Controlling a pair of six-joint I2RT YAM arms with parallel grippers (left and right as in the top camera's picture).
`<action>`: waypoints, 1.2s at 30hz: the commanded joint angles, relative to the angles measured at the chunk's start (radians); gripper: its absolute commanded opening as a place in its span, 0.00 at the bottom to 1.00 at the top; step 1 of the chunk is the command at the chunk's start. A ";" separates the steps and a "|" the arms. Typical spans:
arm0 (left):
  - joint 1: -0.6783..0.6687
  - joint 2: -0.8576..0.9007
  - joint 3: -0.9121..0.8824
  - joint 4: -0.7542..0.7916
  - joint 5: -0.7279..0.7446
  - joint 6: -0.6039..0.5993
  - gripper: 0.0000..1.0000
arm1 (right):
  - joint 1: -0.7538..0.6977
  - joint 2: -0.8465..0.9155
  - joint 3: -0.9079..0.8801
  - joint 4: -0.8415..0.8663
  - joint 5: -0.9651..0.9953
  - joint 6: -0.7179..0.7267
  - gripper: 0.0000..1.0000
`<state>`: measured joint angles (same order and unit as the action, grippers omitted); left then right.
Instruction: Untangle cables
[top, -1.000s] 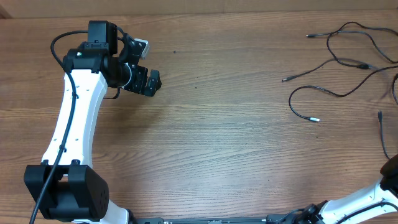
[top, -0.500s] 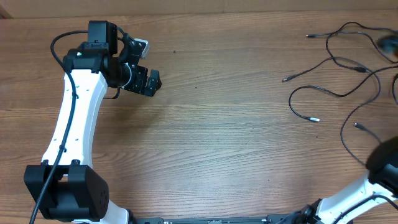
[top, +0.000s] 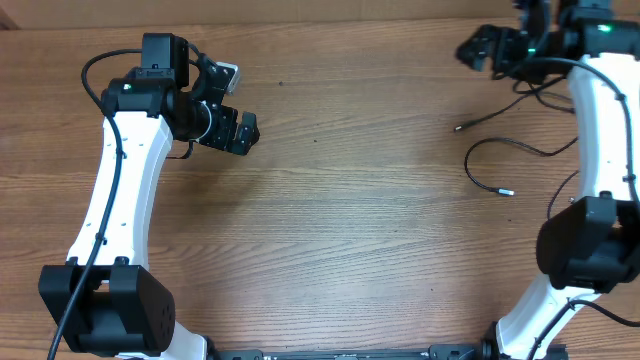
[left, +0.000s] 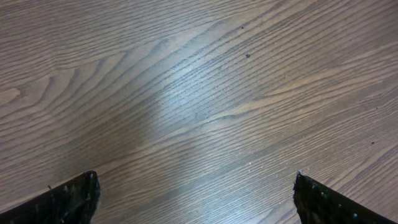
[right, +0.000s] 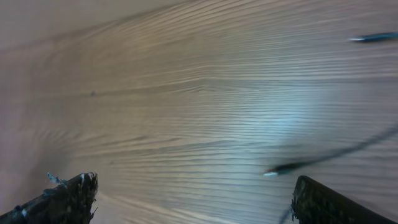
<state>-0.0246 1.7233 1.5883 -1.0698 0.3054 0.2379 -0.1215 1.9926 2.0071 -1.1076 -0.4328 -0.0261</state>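
Because blur smears the right wrist view, the cables (right: 291, 166) read there only as dark streaks with two pale plug tips.

Left side of table (top: 350, 250): left gripper (top: 238, 102) hovers over bare wood, jaws spread wide, nothing between them. Its wrist view cuts off all but two fingertips (left: 68, 199).

Right side of table: cables lie loose; one open loop and two plug ends are plain. The rest is hidden under the right arm (top: 600, 130) or cut by the frame.

Far right corner of table: right gripper (top: 482, 50), jaws spread, holding nothing. It is not touching the cords.
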 joint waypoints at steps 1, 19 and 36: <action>-0.002 -0.024 0.004 0.001 -0.002 -0.006 1.00 | 0.042 -0.028 0.021 0.006 0.016 -0.008 1.00; -0.002 -0.024 0.004 0.001 -0.002 -0.006 1.00 | 0.099 -0.029 0.021 0.006 0.016 -0.008 1.00; -0.002 -0.024 0.004 0.001 -0.002 -0.006 1.00 | 0.099 -0.029 0.021 0.006 0.016 -0.008 1.00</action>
<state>-0.0246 1.7233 1.5883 -1.0702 0.3054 0.2379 -0.0216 1.9926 2.0071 -1.1076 -0.4183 -0.0269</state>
